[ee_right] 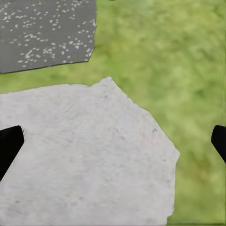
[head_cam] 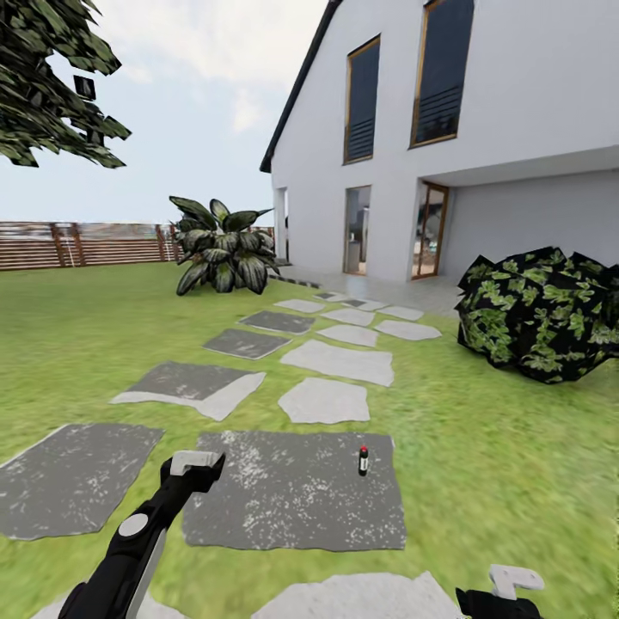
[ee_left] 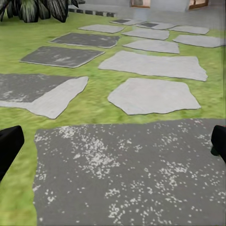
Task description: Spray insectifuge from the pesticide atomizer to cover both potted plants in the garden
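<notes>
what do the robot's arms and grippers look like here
The left arm is glossy black with a pale grey side panel and a round white joint cap, ending in a white angular bracket at the left gripper. The right gripper shows the same white bracket on a black body. In both wrist views the fingers are plain black. No cables or markings are visible.

1. A green grass lawn (head_cam: 94, 344) carries a path of flat grey stepping stones (head_cam: 337, 361) running from near to far.
2. A small dark bottle with a red top (head_cam: 364, 460) stands upright on the near, dark speckled stone slab (head_cam: 292, 503), toward its right side.
</notes>
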{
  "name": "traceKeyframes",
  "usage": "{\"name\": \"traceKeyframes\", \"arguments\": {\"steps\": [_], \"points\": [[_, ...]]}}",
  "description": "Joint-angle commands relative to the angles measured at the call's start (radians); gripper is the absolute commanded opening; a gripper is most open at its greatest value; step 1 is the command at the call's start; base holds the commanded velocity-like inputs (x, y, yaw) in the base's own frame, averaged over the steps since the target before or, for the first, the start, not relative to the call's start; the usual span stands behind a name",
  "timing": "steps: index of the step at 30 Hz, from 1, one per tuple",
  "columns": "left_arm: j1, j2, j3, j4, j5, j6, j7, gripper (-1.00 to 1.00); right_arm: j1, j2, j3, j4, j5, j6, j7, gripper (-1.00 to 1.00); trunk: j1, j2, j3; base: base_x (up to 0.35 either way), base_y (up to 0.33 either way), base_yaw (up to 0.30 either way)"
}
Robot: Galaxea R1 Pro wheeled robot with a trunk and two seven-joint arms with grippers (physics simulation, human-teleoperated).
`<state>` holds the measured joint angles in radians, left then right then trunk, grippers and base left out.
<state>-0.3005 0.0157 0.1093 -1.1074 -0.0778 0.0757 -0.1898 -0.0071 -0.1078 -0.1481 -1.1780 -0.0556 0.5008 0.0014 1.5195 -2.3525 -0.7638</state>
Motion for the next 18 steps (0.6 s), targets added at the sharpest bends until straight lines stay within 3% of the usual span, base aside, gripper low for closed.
{"name": "traceKeyframes", "arguments": {"steps": [1, 18], "points": [[0.0, 0.0, 0.003, -0.002, -0.008, 0.004, -0.007, 1.0, -0.001, 0.0, -0.001, -0.002, -0.006, 0.005, 0.0, 1.0, 0.0, 0.0, -0.001, 0.09, 0.313, -0.251], [0.0, 0.0, 0.003, -0.002, -0.008, 0.004, -0.007, 1.0, -0.001, -0.001, -0.001, -0.002, -0.006, 0.005, 0.0, 1.0, 0.0, 0.0, 0.01, 0.09, 0.313, -0.268]]}}
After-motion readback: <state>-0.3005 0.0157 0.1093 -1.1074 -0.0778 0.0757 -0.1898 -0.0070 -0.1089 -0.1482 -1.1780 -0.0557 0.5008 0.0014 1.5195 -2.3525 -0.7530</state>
